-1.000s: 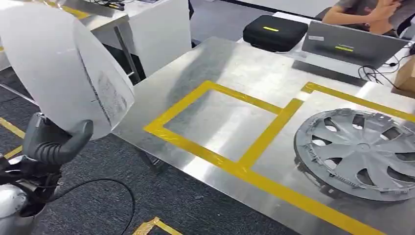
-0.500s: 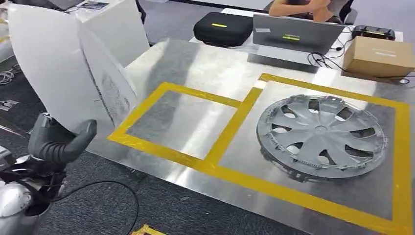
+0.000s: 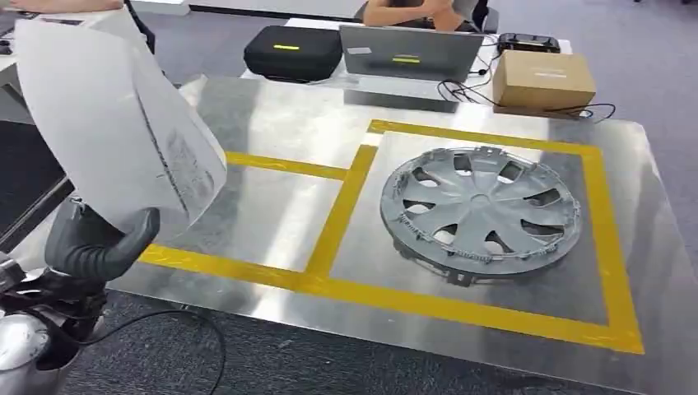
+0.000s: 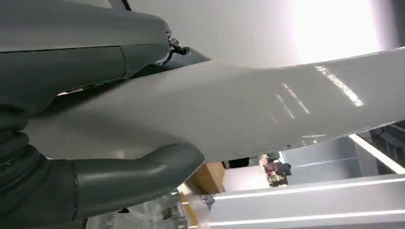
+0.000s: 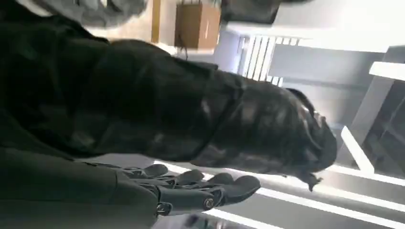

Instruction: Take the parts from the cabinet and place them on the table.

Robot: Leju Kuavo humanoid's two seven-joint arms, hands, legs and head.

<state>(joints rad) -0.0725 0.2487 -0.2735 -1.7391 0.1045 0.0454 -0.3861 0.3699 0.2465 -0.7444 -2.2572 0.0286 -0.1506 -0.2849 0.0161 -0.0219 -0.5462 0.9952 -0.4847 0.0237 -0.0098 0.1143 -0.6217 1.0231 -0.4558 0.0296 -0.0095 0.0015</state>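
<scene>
white curved panel (image 3: 107,115), a part being carried, stands upright at the table's (image 3: 658,247) near left corner, gripped at its lower edge by the left hand (image 3: 95,243), thumb on one face and fingers behind, likely so it clears the surface. right hand (image 5: 191,191) hangs low, fingers extended and apart, holding a large black part. 2 yellow-taped squares mark the table: a grey hubcap (image 3: 481,214) fills the right one; the left square (image 3: 255,214) lies bare, just beside the panel.
</scene>
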